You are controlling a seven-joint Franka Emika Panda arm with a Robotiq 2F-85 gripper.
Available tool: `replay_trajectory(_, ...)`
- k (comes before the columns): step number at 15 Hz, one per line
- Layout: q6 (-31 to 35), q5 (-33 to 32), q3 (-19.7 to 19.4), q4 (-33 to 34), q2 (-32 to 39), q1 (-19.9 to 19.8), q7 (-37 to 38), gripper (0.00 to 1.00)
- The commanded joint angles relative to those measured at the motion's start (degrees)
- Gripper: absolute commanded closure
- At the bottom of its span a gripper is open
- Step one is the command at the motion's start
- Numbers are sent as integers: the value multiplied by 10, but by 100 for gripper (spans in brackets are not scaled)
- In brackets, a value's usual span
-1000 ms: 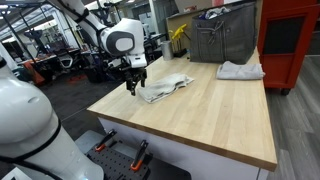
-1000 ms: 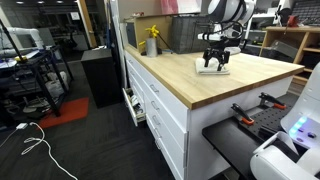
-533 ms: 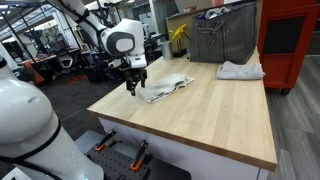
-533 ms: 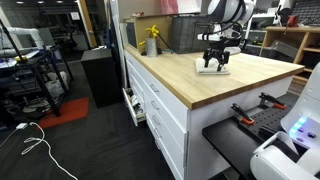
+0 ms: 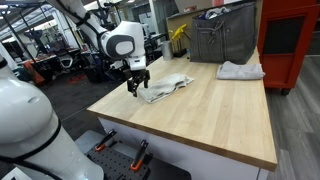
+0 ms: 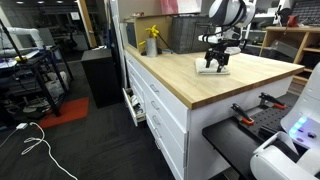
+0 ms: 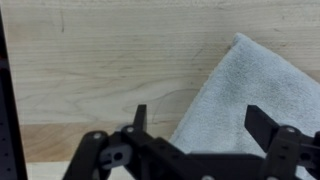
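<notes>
Towel [image 5: 165, 88], in an exterior view: pale grey-white cloth, crumpled and loosely folded, lying flat near the table's [image 5: 200, 115] corner on the light wood. The gripper [image 5: 136, 87] hangs just above the towel's end nearest the table edge, pointing down. A second pale cloth [image 5: 241, 70] lies well apart at the far side, near a grey bin [image 5: 222, 40].

In an exterior view from the drawer side, the towel [image 6: 212, 70] shows only as a low pale heap on the table [image 6: 180, 80], straight under the gripper [image 6: 216, 64]. A yellow tool-like object [image 6: 152, 42] stands well apart.

In the wrist view the towel [image 7: 250, 90] is soft, grey and terry-textured, with a rounded corner, filling the right half over the wood grain [image 7: 90, 60]. The gripper [image 7: 200, 118] has its jaws spread wide and holds nothing: one finger is over bare wood, the other over the cloth.
</notes>
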Motion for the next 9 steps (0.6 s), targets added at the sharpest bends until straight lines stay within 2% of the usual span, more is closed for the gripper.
replay_trajectory(1, 33, -2, -1, -22, 1, 6, 33, 0)
replay_trajectory(7, 104, -15, -4, -39, 21, 8, 73, 2)
replay_trajectory(8, 113, -15, -5, -41, 24, 8, 78, 26)
replay_trajectory(9, 123, -20, -6, -42, 26, 8, 88, 26)
